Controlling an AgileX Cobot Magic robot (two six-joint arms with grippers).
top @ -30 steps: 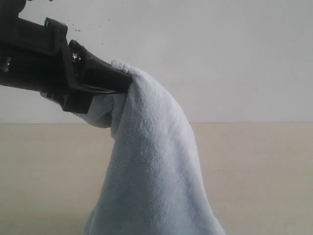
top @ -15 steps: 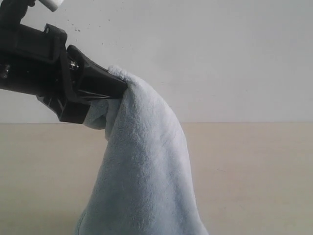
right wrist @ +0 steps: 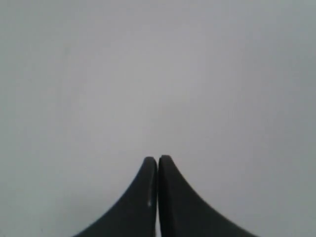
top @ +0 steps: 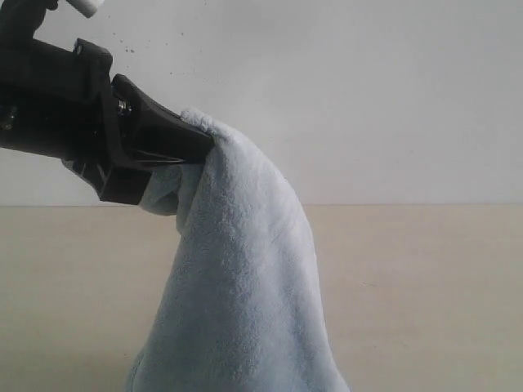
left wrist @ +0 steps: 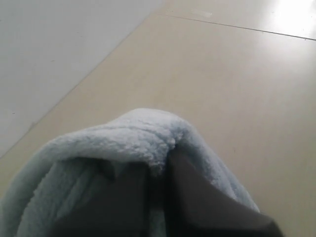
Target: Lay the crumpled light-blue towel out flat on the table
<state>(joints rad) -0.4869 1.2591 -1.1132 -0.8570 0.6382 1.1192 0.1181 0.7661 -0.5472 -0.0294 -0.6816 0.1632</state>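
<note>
From the left fingers (top: pixel 167 135), the fluffy pale-blue towel (top: pixel 245 310) hangs bunched.

Soft, even light. Glare whitens the table (left wrist: pixel 296 15) far beyond the towel (left wrist: pixel 128 133); the left gripper (left wrist: pixel 160 168), close to the lens, is blurred.

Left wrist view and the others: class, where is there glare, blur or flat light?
Left wrist view: glare whitens part of the pale beige table; black left gripper blurred. Exterior view: soft even light, fluffy light-blue towel sharp. Right wrist view: black right gripper against blank grey.
</note>
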